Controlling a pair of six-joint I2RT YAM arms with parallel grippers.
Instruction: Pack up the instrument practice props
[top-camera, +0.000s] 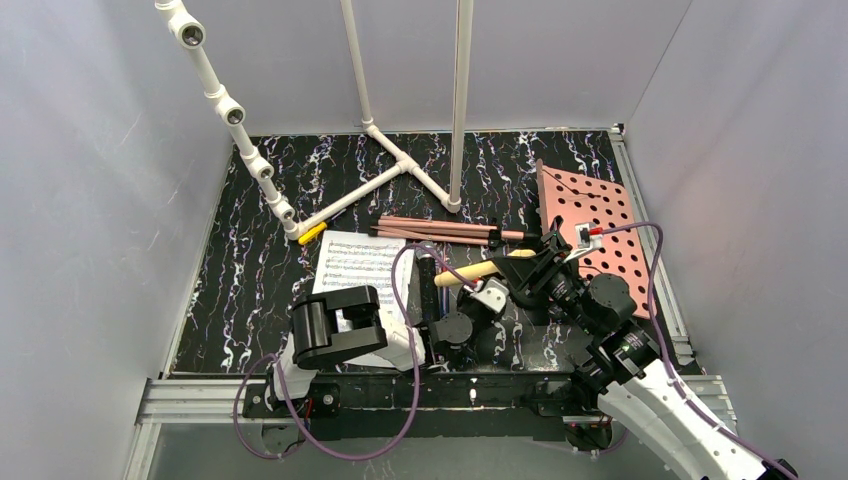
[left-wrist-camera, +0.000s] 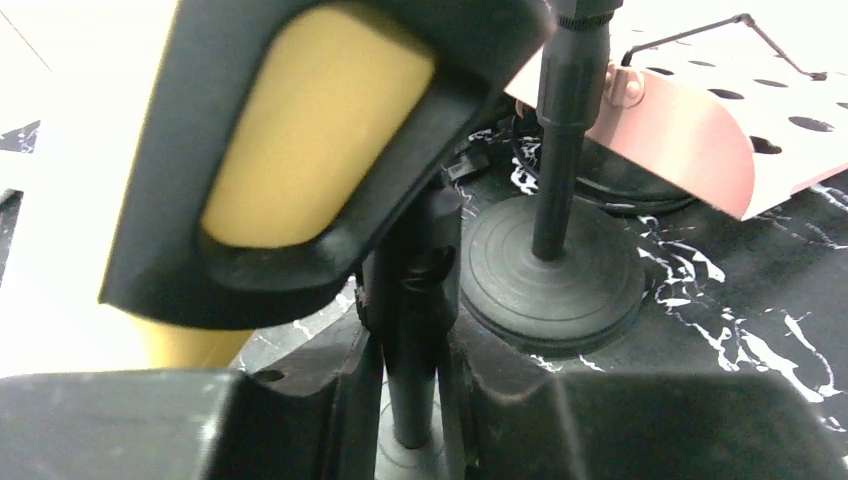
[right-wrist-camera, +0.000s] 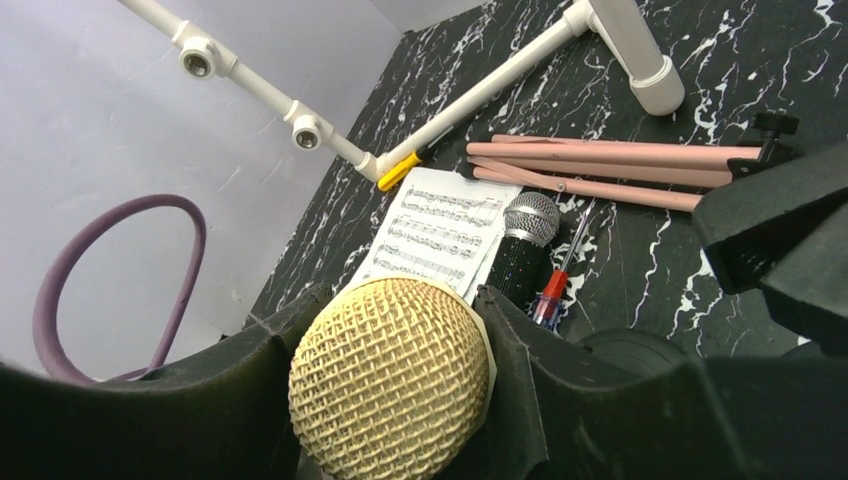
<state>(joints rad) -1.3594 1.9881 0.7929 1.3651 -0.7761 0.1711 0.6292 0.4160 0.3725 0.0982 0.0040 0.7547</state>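
Pose low: right hand (right-wrist-camera: 392, 410) clamps yellow microphone (right-wrist-camera: 385, 365); left hand (left-wrist-camera: 410, 415) astride mic pole (left-wrist-camera: 412, 300), grip unclear.

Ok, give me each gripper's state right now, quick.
Left gripper: closed around the black mic pole.
Right gripper: closed on the yellow microphone, holding it.

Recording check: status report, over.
Left fingers clamped on mic pole. Right fingers clamped on yellow microphone. Second pole, pink board crowding close.
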